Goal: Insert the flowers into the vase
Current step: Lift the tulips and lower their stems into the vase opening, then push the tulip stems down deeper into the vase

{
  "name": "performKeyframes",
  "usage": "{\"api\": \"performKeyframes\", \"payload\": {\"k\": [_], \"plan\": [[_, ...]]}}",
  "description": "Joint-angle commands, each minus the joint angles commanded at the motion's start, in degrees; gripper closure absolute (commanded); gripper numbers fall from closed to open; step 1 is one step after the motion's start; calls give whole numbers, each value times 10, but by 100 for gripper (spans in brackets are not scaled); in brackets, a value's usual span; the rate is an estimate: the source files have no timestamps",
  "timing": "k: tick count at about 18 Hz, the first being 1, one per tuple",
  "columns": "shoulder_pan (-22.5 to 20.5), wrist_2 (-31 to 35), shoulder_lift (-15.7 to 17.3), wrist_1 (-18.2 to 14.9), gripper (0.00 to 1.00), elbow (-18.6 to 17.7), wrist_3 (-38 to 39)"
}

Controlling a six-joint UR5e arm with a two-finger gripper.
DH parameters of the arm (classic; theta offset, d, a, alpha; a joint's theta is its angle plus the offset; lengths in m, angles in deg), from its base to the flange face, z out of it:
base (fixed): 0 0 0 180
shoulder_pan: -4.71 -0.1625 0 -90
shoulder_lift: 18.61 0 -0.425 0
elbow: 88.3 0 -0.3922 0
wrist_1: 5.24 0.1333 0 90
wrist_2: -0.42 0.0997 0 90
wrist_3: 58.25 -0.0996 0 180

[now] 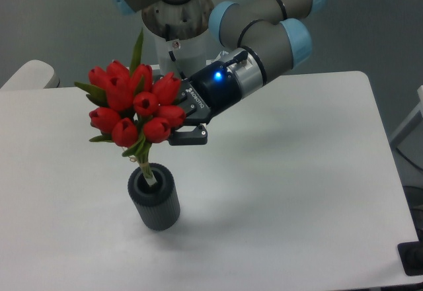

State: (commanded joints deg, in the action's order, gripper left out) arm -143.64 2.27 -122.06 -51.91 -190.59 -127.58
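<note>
Standing low in the frame on the white tabletop (297, 192), the vase (154, 202) has the stem tips just inside its mouth. Above it, the flowers (132, 106) lean left, squeezed in the tool (180, 132). Next, straighten and lower them. Nothing blocks the way.

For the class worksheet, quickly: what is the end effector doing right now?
End effector: closed, holding the bunch of red tulip buds, stems reaching into the ribbed dark grey vase.
</note>
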Motion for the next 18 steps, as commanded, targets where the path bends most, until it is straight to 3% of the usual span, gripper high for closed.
{"api": "performKeyframes", "payload": {"k": [9, 18], "plan": [[1, 0, 6, 0, 78, -47, -61], [3, 1, -31, 0, 78, -65, -126]]}}
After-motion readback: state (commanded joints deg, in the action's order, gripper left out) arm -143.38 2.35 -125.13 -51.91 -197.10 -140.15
